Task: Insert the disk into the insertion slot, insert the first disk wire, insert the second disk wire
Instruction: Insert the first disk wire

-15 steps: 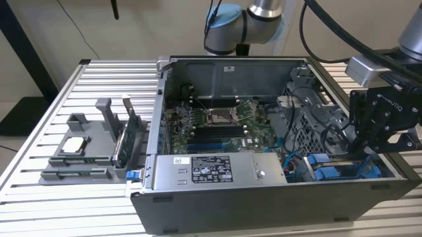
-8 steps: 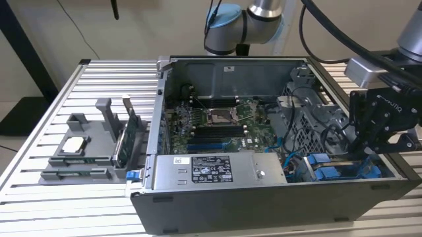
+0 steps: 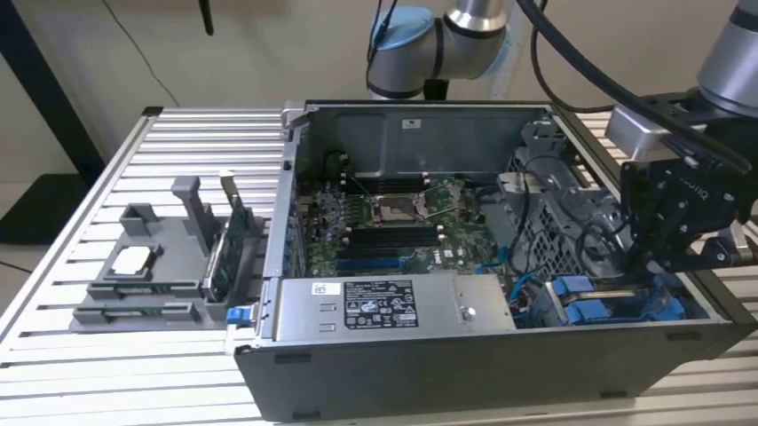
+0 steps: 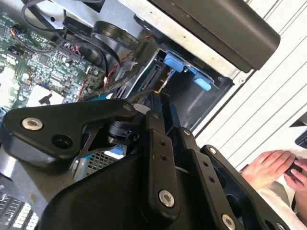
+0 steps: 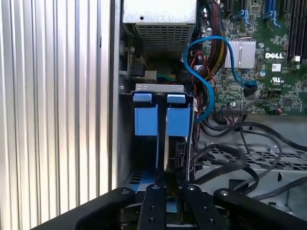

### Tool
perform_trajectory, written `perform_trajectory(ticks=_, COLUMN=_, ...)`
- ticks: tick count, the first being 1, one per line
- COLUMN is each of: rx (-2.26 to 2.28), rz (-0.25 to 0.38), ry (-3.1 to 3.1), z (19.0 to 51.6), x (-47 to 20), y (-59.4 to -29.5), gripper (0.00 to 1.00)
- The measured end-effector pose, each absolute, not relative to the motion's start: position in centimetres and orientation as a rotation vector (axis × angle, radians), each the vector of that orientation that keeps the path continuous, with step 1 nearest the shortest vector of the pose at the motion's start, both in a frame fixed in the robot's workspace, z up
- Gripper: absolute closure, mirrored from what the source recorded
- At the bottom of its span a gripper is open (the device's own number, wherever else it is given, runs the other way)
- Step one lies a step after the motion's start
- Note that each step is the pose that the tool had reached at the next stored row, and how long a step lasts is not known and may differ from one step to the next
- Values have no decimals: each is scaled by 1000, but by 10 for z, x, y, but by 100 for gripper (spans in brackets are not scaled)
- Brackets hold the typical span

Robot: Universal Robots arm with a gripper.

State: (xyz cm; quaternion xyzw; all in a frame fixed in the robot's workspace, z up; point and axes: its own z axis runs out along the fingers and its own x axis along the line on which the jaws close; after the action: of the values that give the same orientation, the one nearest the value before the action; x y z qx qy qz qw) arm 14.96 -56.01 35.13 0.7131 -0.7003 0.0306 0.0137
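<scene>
1. In the exterior view, your gripper (image 3: 640, 273) hangs at about four o'clock of the open computer case (image 3: 414, 108). It is lowered into the corner bay just beside the power supply (image 3: 379, 306). The disk (image 3: 592, 302), in its blue carrier, sits on edge down in the insertion slot (image 3: 684, 312). That step looks done. The gripper is nearly closed and probably holding something. A parts tray (image 3: 142, 266) lies at nine o'clock, well apart.

2. In the second wrist view, the gripper (image 4: 154, 101) aims straight at the carrier's blue tabs (image 4: 175, 62) inside the dark slot (image 4: 192, 103). The arm is probably lined up this way to work at the disk's exposed end. A person's hands hold a small dark object at the edge of the slatted table (image 4: 268, 96) outside the case.

3. In the first wrist view, the gripper (image 5: 167, 184) sits in line with two blue carriers standing side by side. A blue cable (image 5: 204, 81) loops from the motherboard (image 5: 268, 72) to just beside them, within easy reach of the disk (image 5: 177, 122). You cannot tell whether it is plugged in.
</scene>
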Motion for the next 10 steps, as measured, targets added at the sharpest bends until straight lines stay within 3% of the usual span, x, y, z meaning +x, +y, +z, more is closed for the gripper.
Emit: perform_trajectory(ticks=10, rx=2232, rz=117, ry=-2189, z=346, x=150, y=-555, gripper=81)
